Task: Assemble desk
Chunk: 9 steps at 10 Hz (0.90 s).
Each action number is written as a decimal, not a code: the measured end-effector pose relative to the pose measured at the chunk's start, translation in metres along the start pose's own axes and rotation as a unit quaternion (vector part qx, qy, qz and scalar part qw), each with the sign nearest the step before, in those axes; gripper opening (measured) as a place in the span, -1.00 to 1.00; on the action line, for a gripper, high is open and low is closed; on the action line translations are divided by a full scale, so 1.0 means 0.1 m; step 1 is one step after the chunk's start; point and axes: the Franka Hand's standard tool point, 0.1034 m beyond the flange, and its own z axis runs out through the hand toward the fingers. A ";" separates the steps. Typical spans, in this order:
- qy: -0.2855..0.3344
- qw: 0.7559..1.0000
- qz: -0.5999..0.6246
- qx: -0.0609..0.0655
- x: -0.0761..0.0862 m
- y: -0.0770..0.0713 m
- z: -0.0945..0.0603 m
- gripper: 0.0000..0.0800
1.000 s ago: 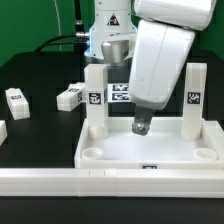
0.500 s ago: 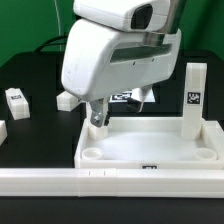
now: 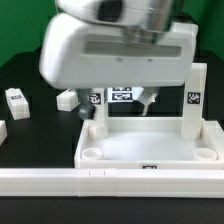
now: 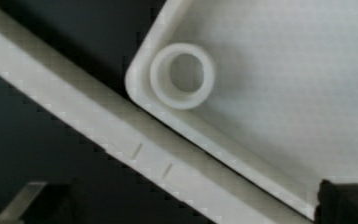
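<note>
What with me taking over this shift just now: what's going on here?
A robot arm is building a white desk. The tabletop lies flat like a tray, with one leg and a second leg standing in its far corners. The near corner sockets are empty, and spare legs lie on the black table. The claw hangs open over the tabletop by an empty socket, holding nothing.

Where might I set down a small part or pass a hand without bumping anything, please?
Bare: the tabletop floor between its upright legs and empty front sockets, and the black table off its exterior-view left edge, short of the loose white blocks. Crowded: the far side, where the arm hangs over the marker board and legs.
</note>
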 end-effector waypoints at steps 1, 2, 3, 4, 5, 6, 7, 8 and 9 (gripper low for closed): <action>0.005 0.999 0.052 0.016 -0.14 0.18 0.01 0.62; 0.006 0.995 0.097 0.013 -0.20 0.27 0.03 0.62; 0.006 0.992 0.127 0.014 -0.17 0.21 0.03 0.62; 0.006 0.988 0.153 0.016 -0.16 0.19 0.03 0.62; 0.005 0.982 0.187 0.016 -0.17 0.19 0.03 0.62; 0.005 0.981 0.193 0.020 -0.19 0.21 0.04 0.62; 0.005 0.978 0.206 0.037 -0.37 0.31 0.09 0.62; -0.001 0.974 0.221 0.047 -0.62 0.41 0.15 0.62; -0.006 0.973 0.227 0.052 -0.83 0.51 0.21 0.62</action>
